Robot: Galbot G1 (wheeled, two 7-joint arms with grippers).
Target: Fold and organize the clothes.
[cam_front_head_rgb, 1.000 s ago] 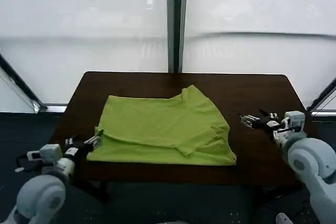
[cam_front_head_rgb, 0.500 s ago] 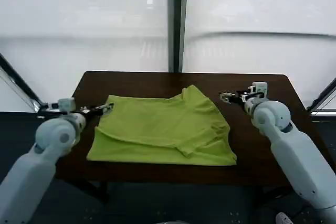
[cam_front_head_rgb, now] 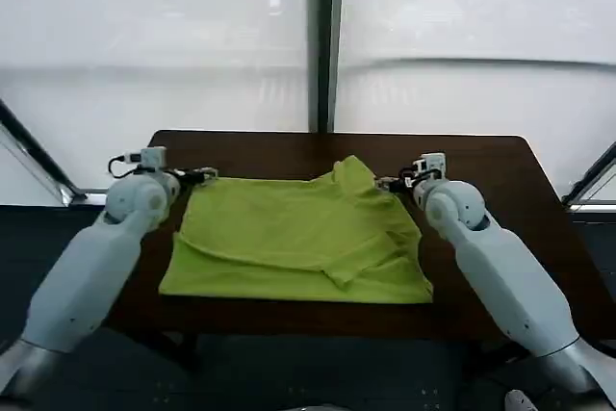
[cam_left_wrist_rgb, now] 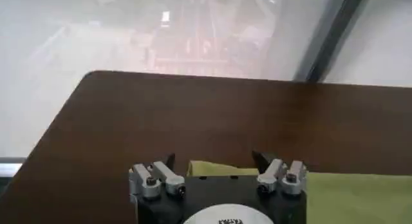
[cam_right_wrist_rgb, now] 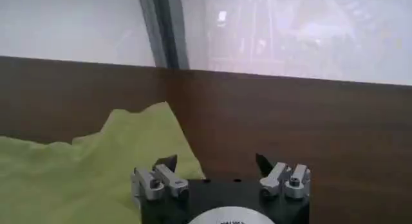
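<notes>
Overhead, the head view shows the lime-green T-shirt (cam_front_head_rgb: 300,238) lying folded on the dark table (cam_front_head_rgb: 481,267), long axis left to right, collar toward the far right. The left gripper (cam_front_head_rgb: 200,177) sits at its far-left corner, the right gripper (cam_front_head_rgb: 390,183) beside the collar; both tips are tiny. Each wrist view shows its gripper's jaws spread wide, fabric (cam_left_wrist_rgb: 360,196) (cam_right_wrist_rgb: 84,174) underneath.
</notes>
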